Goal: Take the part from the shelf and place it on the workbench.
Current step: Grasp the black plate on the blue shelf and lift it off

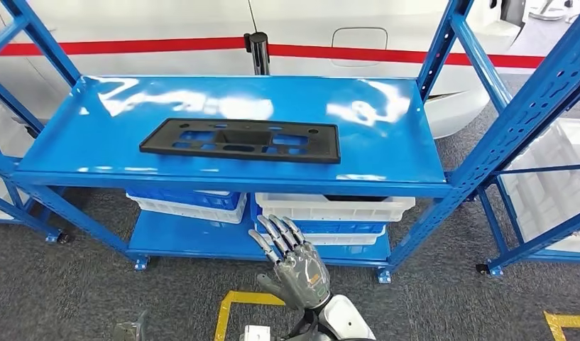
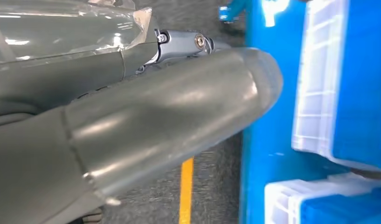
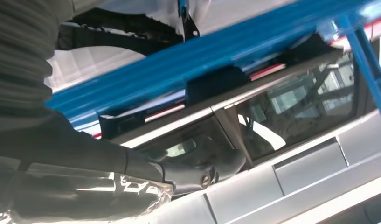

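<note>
The flat black rectangular plastic part (image 1: 241, 140) lies on the glossy blue metal shelf (image 1: 393, 153), long axis crosswise, ahead of and above the right robot hand (image 1: 294, 259), whose fingers are spread and empty.

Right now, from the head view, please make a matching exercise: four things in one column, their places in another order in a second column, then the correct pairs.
1. black part
2. white crate
3. right hand
4. yellow tape

A. on the grey floor
B. lying flat on the top shelf
C. raised in front of the rack, holding nothing
D. on the lower shelf

Pairs: 1-B, 2-D, 3-C, 4-A
</note>
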Robot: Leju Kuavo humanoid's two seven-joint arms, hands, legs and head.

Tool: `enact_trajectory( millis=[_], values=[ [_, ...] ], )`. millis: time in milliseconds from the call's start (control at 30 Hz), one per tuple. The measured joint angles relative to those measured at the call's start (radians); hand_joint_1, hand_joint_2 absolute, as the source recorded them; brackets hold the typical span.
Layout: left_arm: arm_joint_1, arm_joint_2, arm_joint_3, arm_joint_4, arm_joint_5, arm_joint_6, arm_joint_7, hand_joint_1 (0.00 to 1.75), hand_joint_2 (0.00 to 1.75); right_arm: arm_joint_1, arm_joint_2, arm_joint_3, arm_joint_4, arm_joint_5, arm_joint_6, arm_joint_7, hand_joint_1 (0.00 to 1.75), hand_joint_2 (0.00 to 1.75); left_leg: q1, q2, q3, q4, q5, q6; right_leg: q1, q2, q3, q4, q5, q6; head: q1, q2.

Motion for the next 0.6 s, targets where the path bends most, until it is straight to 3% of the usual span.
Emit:
enact_trajectory(
  millis=[33,100,167,200,300,333,433,500,533,600],
  values=[
    [-0.001,-0.001,0.0,0.0,0.0,0.0,0.0,0.0,0.0,-0.003,0.001,0.001,0.0,-0.003,0.0,-0.001,0.0,1.75,0.001,0.0,-0.045,0.064,0.0,-0.003,0.001,0.001,0.011,-0.002,-0.007,-0.005,-0.001,0.0],
    [0.001,-0.001,0.001,0.0,0.0,0.0,0.0,0.0,0.0,-0.006,0.002,0.005,0.001,-0.007,0.0,-0.002,0.0,1.75,0.001,-0.001,-0.15,0.186,-0.03,-0.007,0.003,0.004,0.033,-0.003,-0.026,-0.012,-0.001,0.0],
    [0.005,-0.001,0.002,0.0,0.0,0.0,0.0,0.0,0.0,-0.005,0.003,0.007,0.003,-0.008,0.0,-0.002,0.0,1.75,0.0,-0.001,-0.221,0.213,-0.054,-0.004,0.006,0.009,0.064,-0.004,-0.05,-0.014,-0.002,0.0],
    [0.006,-0.001,0.002,0.0,0.0,0.0,0.0,0.0,0.0,-0.005,0.003,0.007,0.004,-0.008,0.0,-0.002,0.0,1.75,-0.001,-0.001,-0.233,0.185,-0.039,0.001,0.008,0.012,0.081,-0.005,-0.062,-0.014,-0.002,0.0],
    [0.006,0.001,0.003,0.001,0.0,0.0,0.0,0.0,0.0,-0.008,0.006,0.009,0.006,-0.008,0.0,-0.002,0.0,1.75,-0.017,-0.006,-0.217,0.027,0.111,0.028,0.01,0.017,0.125,-0.01,-0.1,-0.01,-0.003,0.0],
    [0.006,0.002,0.004,0.0,0.0,0.001,0.0,0.0,0.0,-0.009,0.008,0.01,0.007,-0.007,0.0,-0.002,0.0,1.75,-0.024,-0.012,-0.209,-0.006,0.143,0.036,0.011,0.02,0.134,-0.014,-0.112,-0.006,-0.004,0.0],
    [0.006,0.004,0.006,0.0,0.001,0.002,0.0,0.0,0.0,-0.011,0.015,0.011,0.009,-0.007,0.0,-0.002,0.0,1.75,-0.028,-0.023,-0.176,-0.041,0.146,0.05,0.018,0.022,0.168,-0.018,-0.114,0.013,-0.006,0.0],
    [0.005,0.003,0.007,0.0,0.001,0.002,0.0,0.0,0.0,-0.014,0.016,0.012,0.01,-0.007,0.0,-0.002,0.0,1.75,-0.025,-0.021,-0.141,-0.056,0.15,0.058,0.019,0.016,0.165,0.016,-0.116,0.02,-0.006,0.0],
    [0.004,0.003,0.008,0.0,0.001,0.002,0.0,0.0,0.0,-0.016,0.015,0.012,0.011,-0.007,0.0,-0.002,0.0,1.75,-0.024,-0.02,-0.128,-0.058,0.15,0.061,0.018,0.012,0.141,0.058,-0.128,0.019,-0.006,0.0],
    [0.003,0.002,0.008,0.0,0.001,0.002,0.0,0.0,0.0,-0.017,0.013,0.012,0.013,-0.007,0.0,-0.002,0.0,1.75,-0.025,-0.019,-0.117,-0.057,0.139,0.064,0.017,0.007,0.06,0.165,-0.167,0.017,-0.005,0.0]
  ],
)
